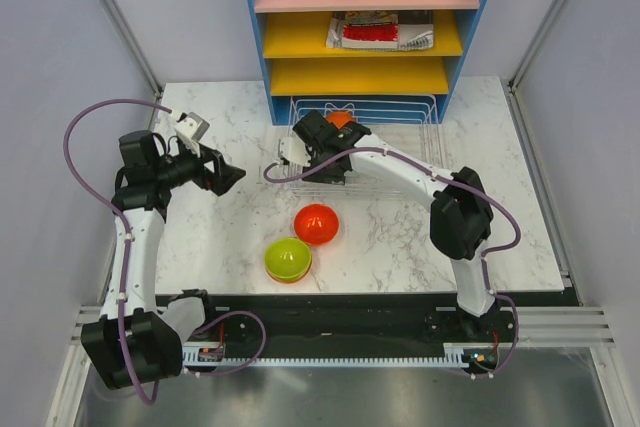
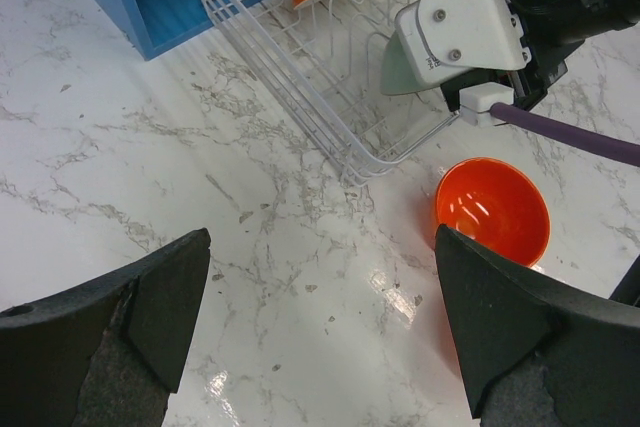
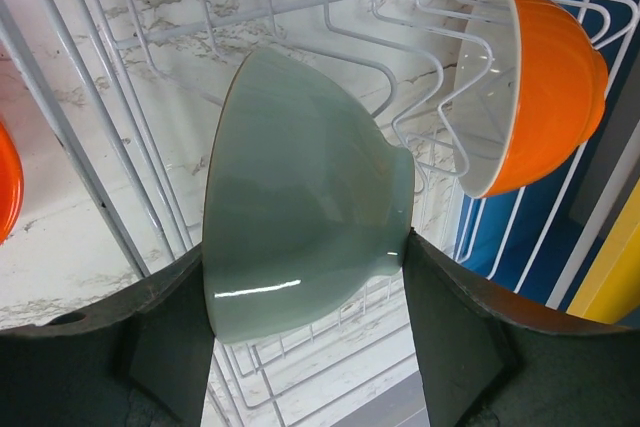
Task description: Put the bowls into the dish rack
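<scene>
Where the white marble table [image 1: 230,237] filled the middle of the top view, the blue shelf unit [image 1: 300,37] stood at its far edge, top centre. Just below it sat the dish rack [image 1: 400,112], its long axis running left to right across the frame and its prongs upright.

The right arm reached from lower right up to the rack's left end. Its right gripper [image 3: 305,257] was clamped on the pale mint bowl [image 3: 300,197], one finger against the rim side and the other against the foot. That bowl was turned on its side over the rack wires. In the right wrist view its mouth pointed to the frame's left and its foot to the right, so its axis lay across the frame.

The left gripper [image 2: 322,247] hovered at the left of the table with its fingers wide apart and nothing between them, only bare marble below.

An orange bowl [image 3: 545,87] stood on edge between the prongs, upper right of the right wrist view, its white inside facing left. On the table, centre of the top view, the red bowl [image 1: 316,223] sat mouth up. Just beside it, lower left, the lime green bowl [image 1: 288,258] also sat mouth up, with a sliver of orange showing under its near edge.
</scene>
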You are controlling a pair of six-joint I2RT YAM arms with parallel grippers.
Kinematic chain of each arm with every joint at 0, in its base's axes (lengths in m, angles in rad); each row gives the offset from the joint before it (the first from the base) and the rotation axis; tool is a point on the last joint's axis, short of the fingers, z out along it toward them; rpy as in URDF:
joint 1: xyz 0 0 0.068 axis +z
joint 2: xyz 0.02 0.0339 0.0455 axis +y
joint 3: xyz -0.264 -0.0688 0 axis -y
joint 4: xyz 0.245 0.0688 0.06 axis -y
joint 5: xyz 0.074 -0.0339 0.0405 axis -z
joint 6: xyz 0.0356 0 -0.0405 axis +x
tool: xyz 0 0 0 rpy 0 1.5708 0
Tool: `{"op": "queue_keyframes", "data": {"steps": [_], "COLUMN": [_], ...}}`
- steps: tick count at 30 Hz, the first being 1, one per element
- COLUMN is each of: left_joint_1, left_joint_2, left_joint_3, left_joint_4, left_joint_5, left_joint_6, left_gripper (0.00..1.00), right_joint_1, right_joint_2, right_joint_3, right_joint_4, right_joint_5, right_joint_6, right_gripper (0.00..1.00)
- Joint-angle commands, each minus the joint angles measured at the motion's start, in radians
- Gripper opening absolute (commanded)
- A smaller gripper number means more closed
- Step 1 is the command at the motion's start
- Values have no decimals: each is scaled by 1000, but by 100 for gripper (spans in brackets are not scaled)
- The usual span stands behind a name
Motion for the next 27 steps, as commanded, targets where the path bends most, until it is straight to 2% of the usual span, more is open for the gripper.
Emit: {"op": "queue_keyframes", "data": {"steps": [1, 2, 6, 7, 8, 15, 21, 27], "left_joint_1": [9, 10, 10, 10, 12, 13, 13, 13], "left_joint_2": [-22, -23, -21, -23, -25, -31, -23, -3], "left_joint_3": [-3, -3, -4, -6, -6, -7, -1, -18], "left_joint_4": [17, 17, 18, 18, 18, 18, 8, -23], "left_joint_5": [36, 35, 38, 39, 41, 41, 49, 91], "left_joint_6": [-23, -23, -23, -22, -23, -23, -8, 65], "left_gripper": [100, 100, 100, 100, 100, 100, 100, 100], "right_joint_1": [-10, -10, -12, -13, -12, -13, -13, -13], "right_joint_2": [11, 14, 6, 4, 0, -3, -32, -114], "right_joint_3": [57, 60, 82, 83, 85, 143, 200, 154], "right_joint_4": [40, 42, 40, 40, 40, 5, -121, -167], "right_joint_5": [71, 76, 83, 82, 79, 54, -81, -144], "right_joint_6": [-38, -35, -35, -35, -36, -26, -10, 16], "right_gripper": [60, 70, 87, 95, 98, 98, 98, 98]}}
